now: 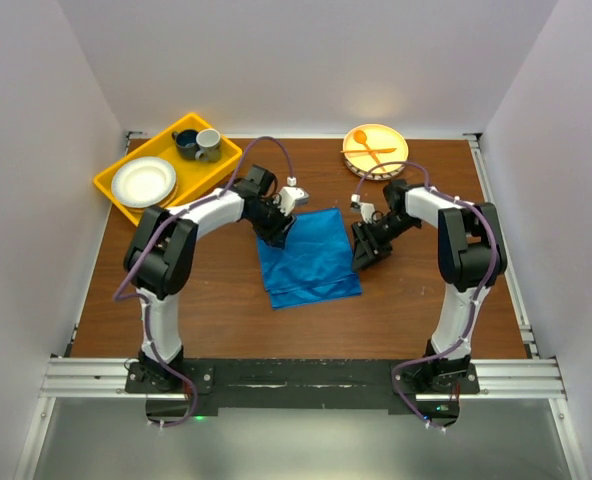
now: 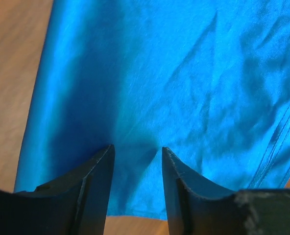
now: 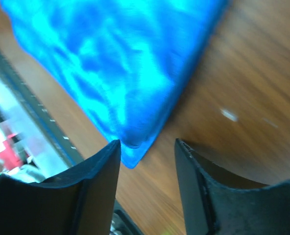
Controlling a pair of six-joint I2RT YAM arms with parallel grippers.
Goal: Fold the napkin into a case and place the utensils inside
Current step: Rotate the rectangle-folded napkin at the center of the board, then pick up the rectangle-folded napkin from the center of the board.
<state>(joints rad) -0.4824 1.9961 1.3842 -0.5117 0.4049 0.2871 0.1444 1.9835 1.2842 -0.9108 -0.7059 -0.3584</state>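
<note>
So far, your napkin (image 1: pixel 309 260) lies on the bench (image 1: pixel 216 300), not yet folded narrow; left claw (image 2: pixel 136 147) and right claw (image 3: pixel 147 142) both gape, holding nothing.

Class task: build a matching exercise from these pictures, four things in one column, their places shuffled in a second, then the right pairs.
1 napkin
2 white plate
3 orange spoon
4 left gripper

A in the yellow tray
B on the yellow plate
C middle of the table
D at the napkin's far left corner

Pairs: 1-C, 2-A, 3-B, 4-D
</note>
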